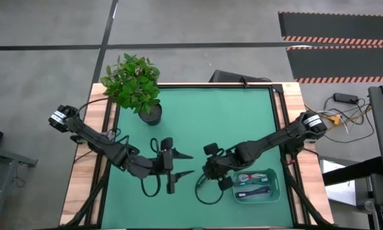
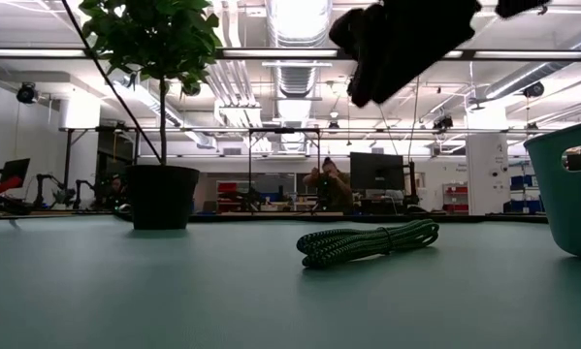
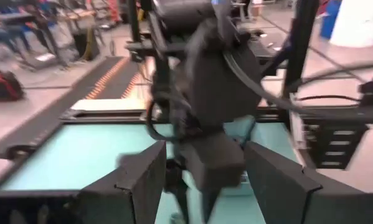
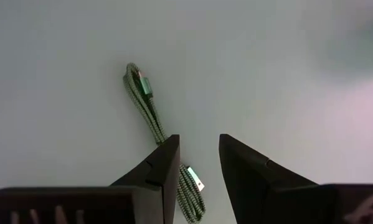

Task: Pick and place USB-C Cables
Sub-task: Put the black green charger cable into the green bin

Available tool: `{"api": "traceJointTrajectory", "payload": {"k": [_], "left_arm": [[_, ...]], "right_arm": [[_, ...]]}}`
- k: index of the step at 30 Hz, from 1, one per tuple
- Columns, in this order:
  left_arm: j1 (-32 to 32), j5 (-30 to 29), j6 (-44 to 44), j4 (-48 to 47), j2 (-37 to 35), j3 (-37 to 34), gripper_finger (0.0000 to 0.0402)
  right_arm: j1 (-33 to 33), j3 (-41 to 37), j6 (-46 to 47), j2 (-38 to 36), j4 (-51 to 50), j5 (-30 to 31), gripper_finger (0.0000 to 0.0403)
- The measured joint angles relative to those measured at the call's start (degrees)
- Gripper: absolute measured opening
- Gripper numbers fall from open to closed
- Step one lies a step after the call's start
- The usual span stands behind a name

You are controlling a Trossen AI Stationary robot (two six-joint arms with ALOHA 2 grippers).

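**Hovering over the last green cable**

Green table mat (image 1: 197,115) spread wide, potted plant (image 1: 135,83) standing well beyond the left gripper. Both arms meet mid-table. Left gripper (image 1: 186,164) hangs with its fingers parted wide, pointing across at the right arm. Right gripper (image 4: 198,162) is up off the mat, fingers (image 4: 164,165) set a narrow gap apart and holding nothing. Directly beneath them lies the green cable (image 4: 150,106), a braided bundle flat on the mat, running out ahead of the fingertips. Teal bin (image 1: 256,185) sits just beside the right gripper, with other cables (image 1: 252,182) already inside it.
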Motion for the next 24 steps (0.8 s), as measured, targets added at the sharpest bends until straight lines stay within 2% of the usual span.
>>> {"api": "traceJointTrajectory", "payload": {"k": [4,10,14,21,24], "left_arm": [[0.0,-4.8,4.9,0.0,-0.6,0.0,0.0201],[0.0,-15.5,10.6,0.0,-0.8,0.0,0.0201],[0.0,-16.9,12.5,-0.1,-0.8,-0.1,0.0201],[0.0,-16.9,13.6,0.0,-0.8,-0.5,0.0201],[0.0,-16.9,13.5,0.0,-0.8,-1.4,0.0201]], "right_arm": [[-0.4,0.0,-0.8,2.3,0.1,0.0,0.0105],[-0.4,-0.1,-1.9,6.6,1.8,0.6,0.0105],[-0.4,-0.1,-2.6,9.8,1.9,0.3,0.0105],[-0.4,-0.1,-2.6,12.6,3.7,-5.3,0.0105],[-0.4,-0.1,-2.6,13.0,5.7,-5.9,0.0105]]}}
